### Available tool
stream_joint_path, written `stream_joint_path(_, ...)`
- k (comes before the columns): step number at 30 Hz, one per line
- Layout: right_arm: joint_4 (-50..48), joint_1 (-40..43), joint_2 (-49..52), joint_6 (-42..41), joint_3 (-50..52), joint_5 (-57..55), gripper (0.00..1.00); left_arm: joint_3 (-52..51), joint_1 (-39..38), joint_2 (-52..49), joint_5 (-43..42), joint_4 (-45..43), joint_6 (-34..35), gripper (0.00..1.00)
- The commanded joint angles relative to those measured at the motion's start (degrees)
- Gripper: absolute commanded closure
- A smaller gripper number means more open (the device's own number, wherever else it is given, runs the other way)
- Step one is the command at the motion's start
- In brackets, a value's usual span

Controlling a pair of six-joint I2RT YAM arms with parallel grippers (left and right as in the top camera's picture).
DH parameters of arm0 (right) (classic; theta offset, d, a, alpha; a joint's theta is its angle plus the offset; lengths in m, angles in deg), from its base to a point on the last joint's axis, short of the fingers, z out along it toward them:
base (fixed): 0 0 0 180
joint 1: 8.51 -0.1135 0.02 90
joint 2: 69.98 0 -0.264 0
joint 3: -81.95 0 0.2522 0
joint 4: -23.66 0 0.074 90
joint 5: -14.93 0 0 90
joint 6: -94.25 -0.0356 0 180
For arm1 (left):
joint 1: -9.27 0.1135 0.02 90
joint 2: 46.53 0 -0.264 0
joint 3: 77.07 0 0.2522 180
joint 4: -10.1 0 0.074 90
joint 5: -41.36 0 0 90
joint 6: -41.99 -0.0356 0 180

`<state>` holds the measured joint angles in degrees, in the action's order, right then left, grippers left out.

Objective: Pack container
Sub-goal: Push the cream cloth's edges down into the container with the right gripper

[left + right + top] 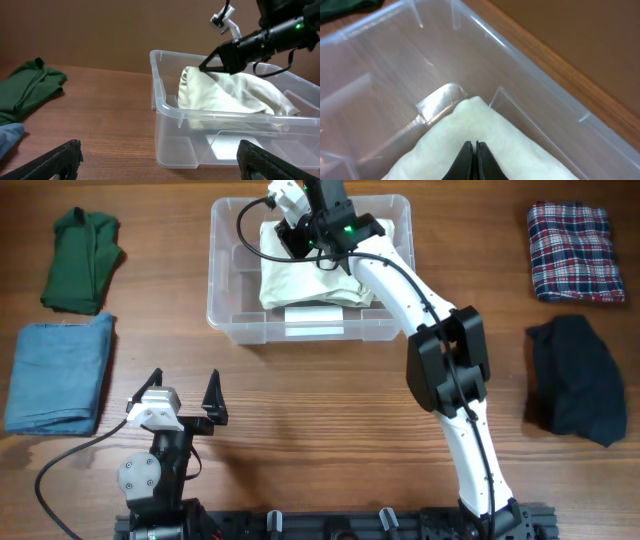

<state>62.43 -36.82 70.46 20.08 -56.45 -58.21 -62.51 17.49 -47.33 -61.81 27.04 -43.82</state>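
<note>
The clear, colourless rectangular plastic container (216,290) (170,145) is standing at the far middle of the brown wooden table (300,440). A cream folded cloth (312,280) (235,97) (470,125) is lying inside it, filling mostly the right part, while the left part is showing the bare floor. A white label is showing through the near part of the floor.

The right gripper (288,244) (204,66) (474,156) is inside the container, over its far left part. Its two black fingers are pressed together on the far left corner of the cloth, and the fabric is rising to a peak at the tips. The right arm (450,370) is reaching from its base at the near right edge, going far and left across the table, and bending down over the right rim of the container.

The left gripper (183,392) is resting near the left base, well apart from the container. Its fingers (55,162) are spread wide and holding nothing, and they are pointing toward the far side.

A dark green garment (82,260) (30,92) is lying at the far left and a light blue garment (60,375) nearer on the same side. A red plaid garment (570,252) is lying at the far right, and a dark navy garment (578,380) nearer on that side.
</note>
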Motion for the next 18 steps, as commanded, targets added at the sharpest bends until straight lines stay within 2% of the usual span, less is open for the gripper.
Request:
stream_joint_path(1,0.02,-0.26,3.1,-1.01,-0.04,-2.01,0.96,-0.48,0.26,0.42,0.59,0.0,0.74,0.0)
stream_joint_path(13,0.63,0.37,4.57,-0.83,0.59,-7.52,0.96,-0.48,0.26,0.42,0.59,0.0,0.74,0.0)
stream_joint_path(18,3.67,0.63,3.19,-0.85,0.46,-7.5,0.96,-0.48,0.26,0.42,0.59,0.0,0.74,0.0)
